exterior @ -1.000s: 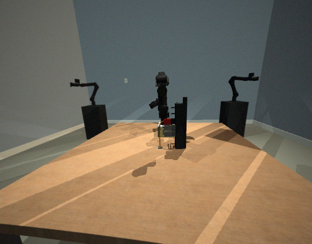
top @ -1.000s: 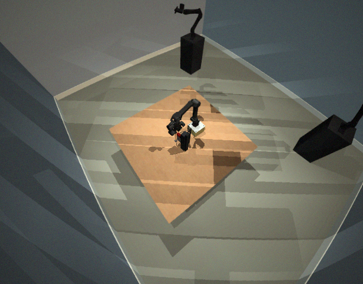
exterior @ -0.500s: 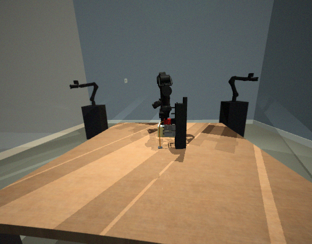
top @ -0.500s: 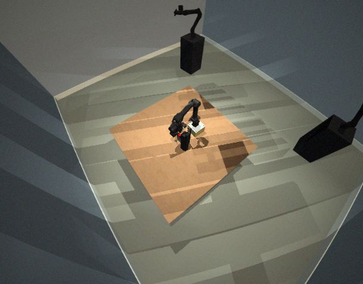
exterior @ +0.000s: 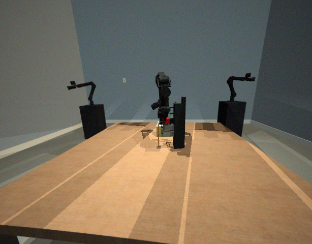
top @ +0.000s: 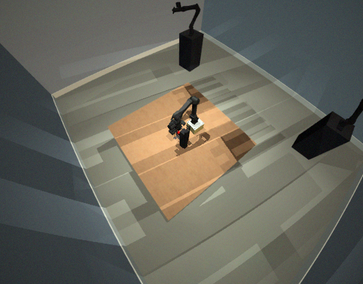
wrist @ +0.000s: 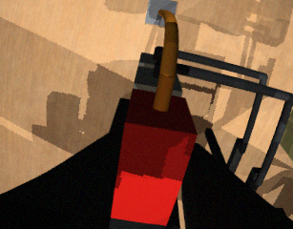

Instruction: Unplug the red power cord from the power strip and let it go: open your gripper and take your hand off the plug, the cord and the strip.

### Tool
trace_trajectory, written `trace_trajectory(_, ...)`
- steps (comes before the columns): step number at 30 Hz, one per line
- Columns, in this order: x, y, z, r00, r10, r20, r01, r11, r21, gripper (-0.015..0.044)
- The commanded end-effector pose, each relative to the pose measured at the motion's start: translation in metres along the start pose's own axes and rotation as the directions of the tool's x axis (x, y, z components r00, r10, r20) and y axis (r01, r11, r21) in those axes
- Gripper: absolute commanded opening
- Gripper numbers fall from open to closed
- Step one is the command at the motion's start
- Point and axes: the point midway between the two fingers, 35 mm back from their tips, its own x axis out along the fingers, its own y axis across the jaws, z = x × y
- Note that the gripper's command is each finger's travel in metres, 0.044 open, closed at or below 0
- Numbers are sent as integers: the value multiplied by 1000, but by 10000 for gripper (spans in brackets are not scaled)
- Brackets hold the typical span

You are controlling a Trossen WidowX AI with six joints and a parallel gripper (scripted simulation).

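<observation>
Claw (wrist: 149, 217) closing snug on red plug (wrist: 154, 159), seated in the upright power strip (exterior: 179, 123) mid-tabletop (exterior: 156, 183). Best to squeeze squarely, then pull straight out, away from the sockets, avoiding cord (wrist: 167, 57).

You're looking down from high and far at the table (top: 151, 171); exterior's facing it low, lengthwise; wrist's hovering close above.

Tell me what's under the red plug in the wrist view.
Past the red plug, an orange-brown cord runs down to a small grey pad on the wooden table. Dark fingers flank the plug, hiding what lies directly beneath it.
</observation>
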Motion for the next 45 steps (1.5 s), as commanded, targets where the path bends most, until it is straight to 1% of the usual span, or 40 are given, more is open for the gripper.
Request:
trace_trajectory(1,0,0,0,1000,-1,0,1,1000,0,22)
trace_trajectory(5,0,0,0,1000,-1,0,1,1000,0,0)
trace_trajectory(37,-1,0,49,1000,0,7,0,1000,2,0)
trace_trajectory(45,0,-1,40,1000,0,8,0,1000,4,210)
